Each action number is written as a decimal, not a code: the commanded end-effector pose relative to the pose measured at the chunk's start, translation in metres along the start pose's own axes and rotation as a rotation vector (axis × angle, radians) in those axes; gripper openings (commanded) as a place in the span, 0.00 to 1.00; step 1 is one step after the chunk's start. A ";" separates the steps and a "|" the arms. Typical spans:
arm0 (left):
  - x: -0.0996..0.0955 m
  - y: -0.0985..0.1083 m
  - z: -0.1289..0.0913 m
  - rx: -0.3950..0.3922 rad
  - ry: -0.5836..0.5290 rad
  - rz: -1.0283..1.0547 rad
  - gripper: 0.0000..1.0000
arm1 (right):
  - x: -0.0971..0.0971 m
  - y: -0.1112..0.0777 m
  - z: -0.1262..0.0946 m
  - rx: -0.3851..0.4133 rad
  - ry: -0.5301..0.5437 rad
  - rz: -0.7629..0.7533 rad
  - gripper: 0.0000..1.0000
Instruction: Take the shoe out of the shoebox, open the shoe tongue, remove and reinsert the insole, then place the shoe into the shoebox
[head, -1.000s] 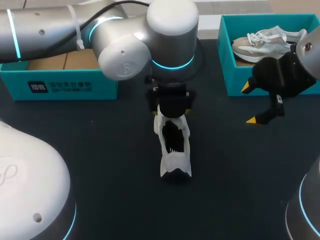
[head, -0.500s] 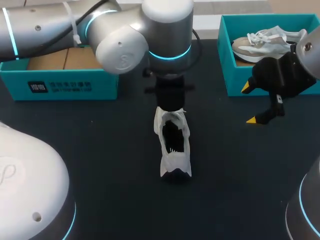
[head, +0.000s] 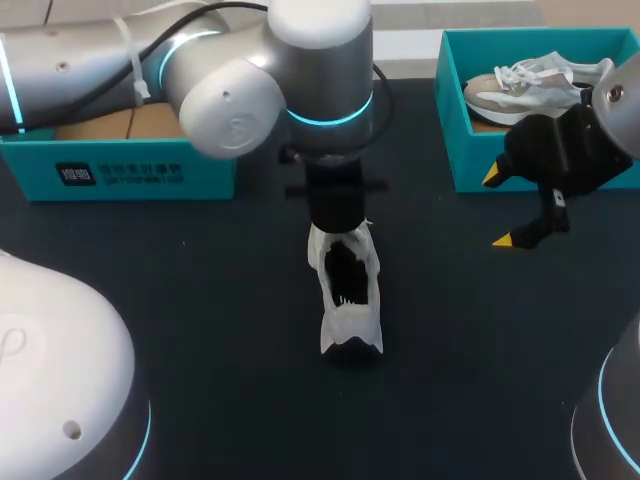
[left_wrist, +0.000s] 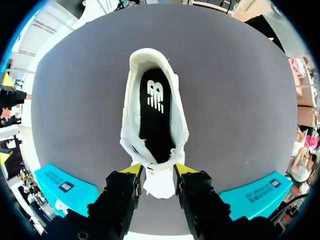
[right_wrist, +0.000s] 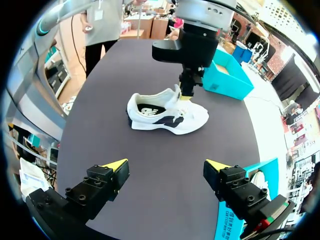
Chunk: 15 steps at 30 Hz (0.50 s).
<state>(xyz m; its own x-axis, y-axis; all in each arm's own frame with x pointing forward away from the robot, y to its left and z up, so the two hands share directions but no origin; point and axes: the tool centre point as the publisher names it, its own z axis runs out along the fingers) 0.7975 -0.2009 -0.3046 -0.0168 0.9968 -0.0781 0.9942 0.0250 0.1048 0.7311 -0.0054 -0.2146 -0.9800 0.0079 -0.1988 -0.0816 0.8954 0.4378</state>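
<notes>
A white shoe (head: 349, 292) with a black insole (head: 346, 272) inside stands upright on the dark table, heel toward me. My left gripper (left_wrist: 158, 172) hangs over its far end. The yellow tips press the white tongue (left_wrist: 159, 184) from both sides, so it is shut on it. In the right wrist view the shoe (right_wrist: 167, 113) shows side-on with the left gripper (right_wrist: 186, 94) at its tongue. My right gripper (head: 498, 207) hovers open and empty to the right, beside the right shoebox (head: 447, 110); its tips (right_wrist: 166, 166) are well short of the shoe.
The right teal shoebox holds a second, beige shoe (head: 535, 84). Another teal box (head: 120, 172) with a brown cardboard inside stands at the back left, behind my left arm. Bare dark tabletop surrounds the shoe.
My left gripper's fingers have closed in on the tongue, and the arm's elbow has drifted slightly left. Neither the shoe nor the right arm has moved.
</notes>
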 end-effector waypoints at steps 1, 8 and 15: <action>0.006 -0.008 -0.003 -0.001 -0.014 0.005 0.36 | 0.000 0.001 0.002 0.005 0.000 0.001 1.00; 0.009 -0.024 -0.001 0.023 -0.032 0.006 0.31 | 0.000 0.001 0.002 0.005 0.000 0.001 1.00; 0.014 -0.036 0.007 0.050 -0.021 0.010 0.25 | 0.000 0.001 0.002 0.005 0.000 0.001 1.00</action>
<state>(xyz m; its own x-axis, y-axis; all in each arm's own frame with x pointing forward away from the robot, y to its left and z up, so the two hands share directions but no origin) 0.7645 -0.1919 -0.3136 -0.0072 0.9960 -0.0891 0.9984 0.0122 0.0553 0.7311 -0.0054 -0.2146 -0.9800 0.0079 -0.1988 -0.0816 0.8954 0.4378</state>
